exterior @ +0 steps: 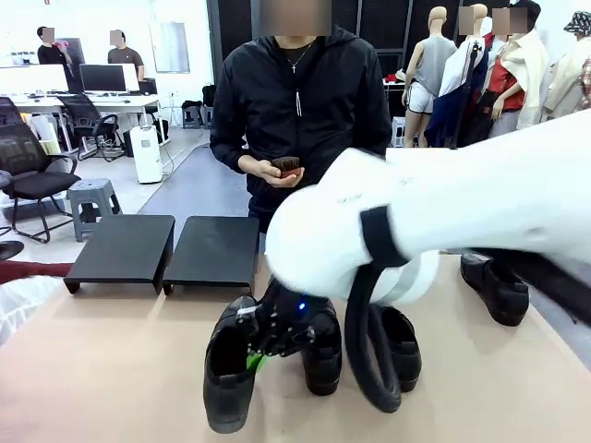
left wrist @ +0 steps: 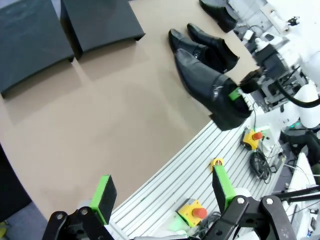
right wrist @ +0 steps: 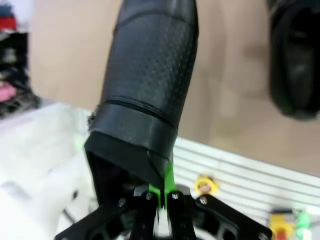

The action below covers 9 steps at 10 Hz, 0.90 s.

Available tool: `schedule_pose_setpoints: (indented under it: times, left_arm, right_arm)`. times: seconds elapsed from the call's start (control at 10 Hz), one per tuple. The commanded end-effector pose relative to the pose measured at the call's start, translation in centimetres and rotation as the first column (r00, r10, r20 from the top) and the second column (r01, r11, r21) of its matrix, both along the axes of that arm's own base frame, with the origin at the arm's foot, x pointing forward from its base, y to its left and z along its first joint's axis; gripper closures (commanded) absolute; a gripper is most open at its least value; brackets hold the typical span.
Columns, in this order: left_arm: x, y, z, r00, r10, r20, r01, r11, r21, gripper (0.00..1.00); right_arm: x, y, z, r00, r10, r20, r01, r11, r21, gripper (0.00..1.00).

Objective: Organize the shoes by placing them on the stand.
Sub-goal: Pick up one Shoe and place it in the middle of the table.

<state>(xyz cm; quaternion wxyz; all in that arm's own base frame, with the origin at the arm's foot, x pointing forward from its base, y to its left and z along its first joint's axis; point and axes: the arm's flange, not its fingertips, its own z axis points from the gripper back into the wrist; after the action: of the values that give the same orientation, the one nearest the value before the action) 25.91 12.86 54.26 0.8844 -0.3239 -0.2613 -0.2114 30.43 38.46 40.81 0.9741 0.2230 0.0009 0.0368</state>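
Observation:
My right gripper point(exterior: 271, 340) is shut on the heel rim of one glossy black shoe point(exterior: 230, 374) near the table's front edge; the right wrist view shows the pads point(right wrist: 169, 181) pinching that shoe point(right wrist: 147, 75). Two more shoes point(exterior: 320, 355) point(exterior: 399, 346) lie just right of it, and another shoe point(exterior: 494, 288) lies at the far right. The stand's two black sections point(exterior: 122, 247) point(exterior: 215, 251) sit bare at the back left. My left gripper point(left wrist: 162, 190) hangs open over the table's near edge, well away from the held shoe point(left wrist: 207, 87) and the stand point(left wrist: 100, 20).
A person stands at the far side holding a small brown brush point(exterior: 288, 166). My right arm's white body point(exterior: 443, 208) crosses the middle and right. A slotted metal rail point(left wrist: 200, 165) with yellow button boxes runs along the near edge. Bare tabletop point(exterior: 120, 360) lies between shoes and stand.

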Motion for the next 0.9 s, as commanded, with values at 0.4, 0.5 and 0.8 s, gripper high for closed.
schedule_pose_setpoints:
  times: [0.4,0.5,0.8]
  left_arm:
    - [0.0,0.1,0.0,1.000,-0.015,0.020,0.016,1.000,-0.018,0.00]
    - [0.0,0.1,0.0,1.000,-0.015,0.020,0.016,1.000,-0.018,0.00]
    - [0.0,0.1,0.0,1.000,-0.015,0.020,0.016,1.000,-0.018,0.00]
  right_arm:
    - [3.5,3.0,-3.1,0.998,0.028,0.048,-0.026,0.999,-0.044,1.00]
    - [3.6,2.9,-3.3,0.999,0.048,0.012,-0.047,0.998,-0.040,0.76]
    - [3.4,2.7,-3.2,0.997,0.079,0.002,-0.079,0.996,-0.033,0.00]
